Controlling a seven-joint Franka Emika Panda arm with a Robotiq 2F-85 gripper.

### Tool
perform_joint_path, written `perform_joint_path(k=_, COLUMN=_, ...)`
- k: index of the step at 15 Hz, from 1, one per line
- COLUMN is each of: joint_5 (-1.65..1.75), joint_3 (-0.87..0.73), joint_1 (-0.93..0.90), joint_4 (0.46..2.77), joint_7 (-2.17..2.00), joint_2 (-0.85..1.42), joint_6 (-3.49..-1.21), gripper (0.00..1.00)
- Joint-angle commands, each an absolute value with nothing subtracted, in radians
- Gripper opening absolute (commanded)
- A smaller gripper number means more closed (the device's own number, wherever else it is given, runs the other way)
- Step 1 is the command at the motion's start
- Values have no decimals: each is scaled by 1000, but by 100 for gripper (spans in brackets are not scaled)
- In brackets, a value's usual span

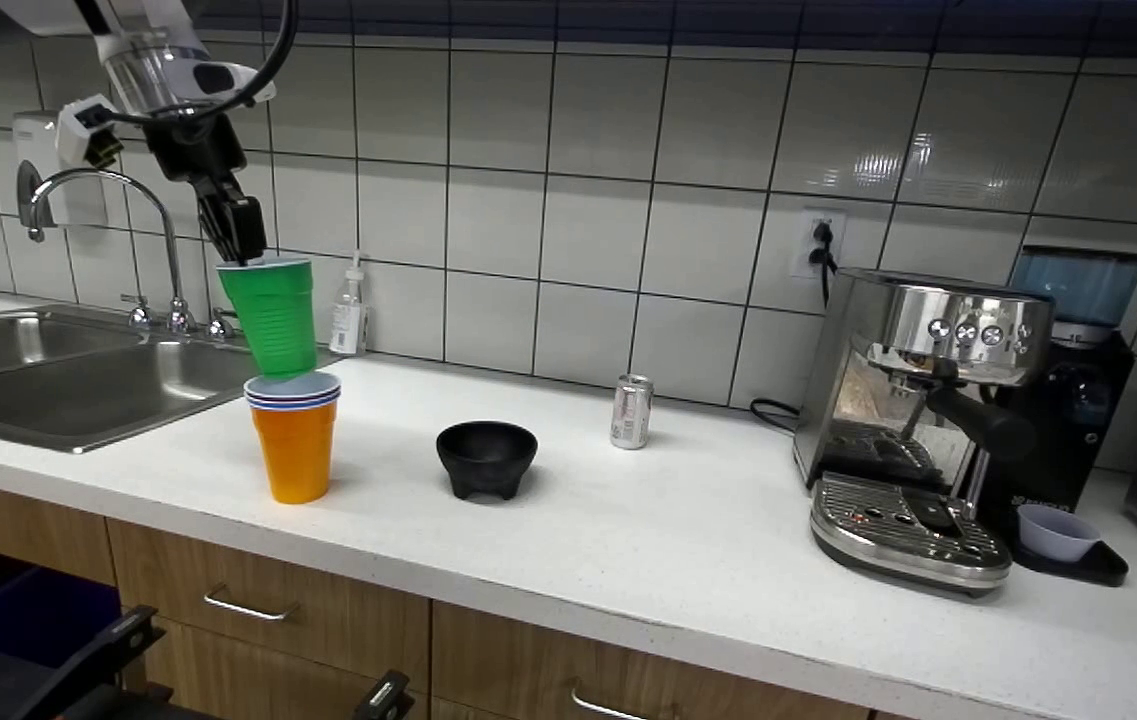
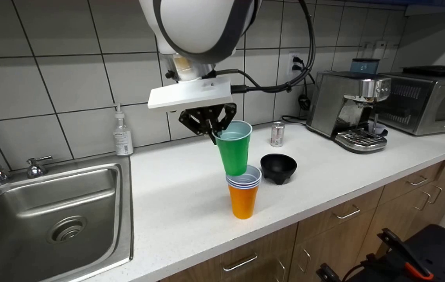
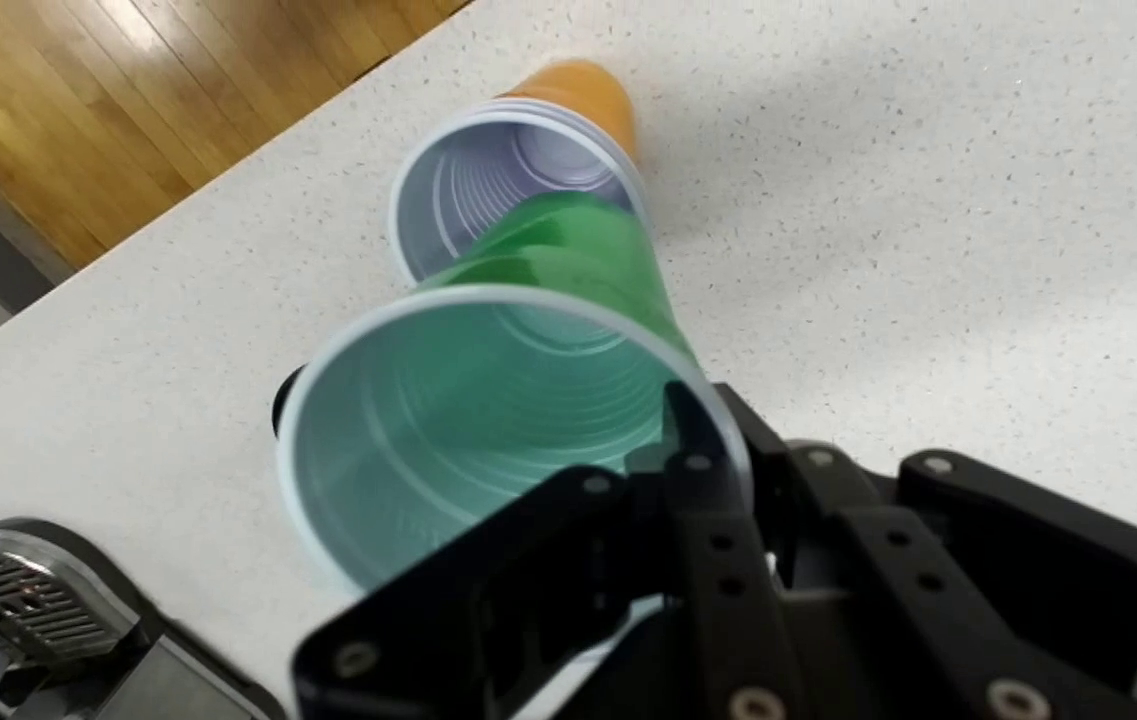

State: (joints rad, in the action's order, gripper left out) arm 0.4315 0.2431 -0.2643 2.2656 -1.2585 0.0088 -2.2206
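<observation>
The claw hangs at the end of a Panda arm that reaches down from above in both exterior views, the wrist bent so that the 2 black fingers point toward the counter at a slight slant. These fingers are drawn close together, clamped on the wall of a green plastic cup: in the wrist view 1 fingertip sits inside the rim and the other outside, with the wall pinched between them. The cup is held mouth up, leaning a little, clear of the white countertop. Its base hangs at the mouth of a stack of cups, the lowest one orange; whether the 2 touch, I cannot tell. The stack stands upright, several pale rims bunched at its top. Near it sits a black footed bowl, and farther along, by the tiled wall, stands a silver drink can. On the opposite side, a stainless steel sink with a gooseneck faucet is set into the surface; a pump bottle stands at its rear corner. Well apart from the claw are an espresso machine, a coffee grinder and a toaster oven.
</observation>
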Motion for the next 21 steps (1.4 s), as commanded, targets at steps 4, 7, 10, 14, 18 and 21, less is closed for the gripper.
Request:
perform_joint_path(k=4, joint_5=399, joint_3=235, joint_1=-254, joint_4=2290, joint_7=-1284, joint_2=-9, joint_6=-2201, gripper=1)
perform_joint_path(k=7, joint_5=394, joint_3=232, joint_1=-252, joint_4=2297, joint_7=-1288, joint_2=-7, joint_6=-2204, gripper=1)
perform_joint_path(k=10, joint_5=390, joint_3=228, joint_1=-251, joint_4=2306, joint_7=-1289, joint_2=-9, joint_6=-2204, gripper=1)
perform_joint_path(k=14, joint_5=394, joint_3=228, joint_1=-253, joint_4=2314, joint_7=-1296, joint_2=-12, joint_6=-2198, gripper=44)
perform_joint_path(k=18, joint_5=396, joint_3=229, joint_1=-253, joint_4=2317, joint_7=-1307, joint_2=-17, joint_6=-2194, gripper=74)
perform_joint_path(k=21, joint_5=397, joint_3=230, joint_1=-254, joint_4=2319, joint_7=-1315, joint_2=-21, joint_6=-2197, gripper=98)
